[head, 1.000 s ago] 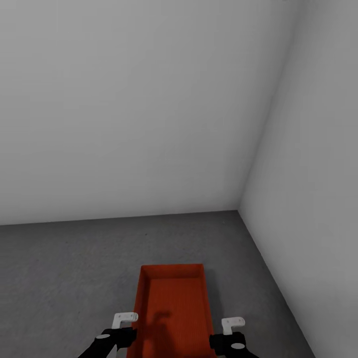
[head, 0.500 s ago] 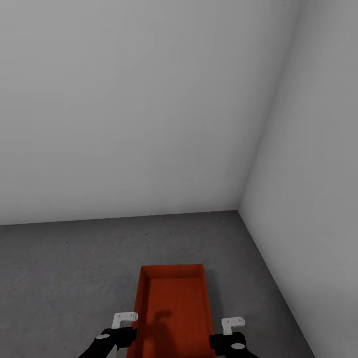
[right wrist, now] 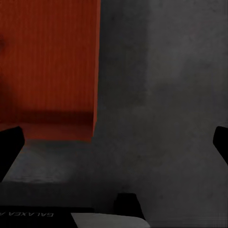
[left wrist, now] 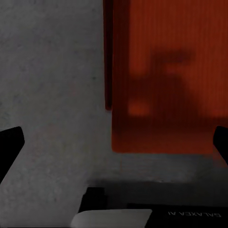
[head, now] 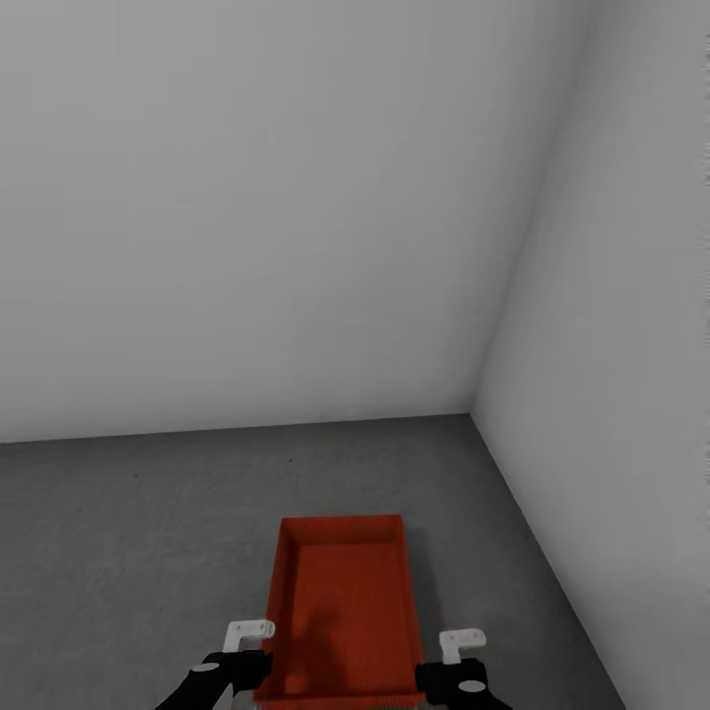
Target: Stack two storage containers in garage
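Robot is in the garage corner: pale grey walls [head: 296, 197], dark grey concrete floor [head: 128, 532].

1 orange-red storage container [head: 340, 611] visible in head view, long axis pointing away from robot, open top, nothing inside. Looks to be resting on the floor, though contact can't be confirmed from these angles. Near the right wall, apart from it. Can't tell if a 2nd bin sits under it.

Left gripper [head: 247, 633] just beside the bin's left wall, right gripper [head: 461, 641] a bit off its right wall. Neither touching it as far as visible. Both wrist views show finger tips at opposite frame edges w/ nothing between them but floor and bin, so both spread wide, holding nothing.

Handling est.:
- thin plain walls, no lid → likely light, some flex if squeezed mid-wall
- smooth plastic look → could slip under a side squeeze
- not fragile by looks
- best hold prob.: pinch top rim of each long wall, 1 gripper per side, symmetric about the middle so it doesn't tilt
- for stacking: keep level, align the 4 corners before release
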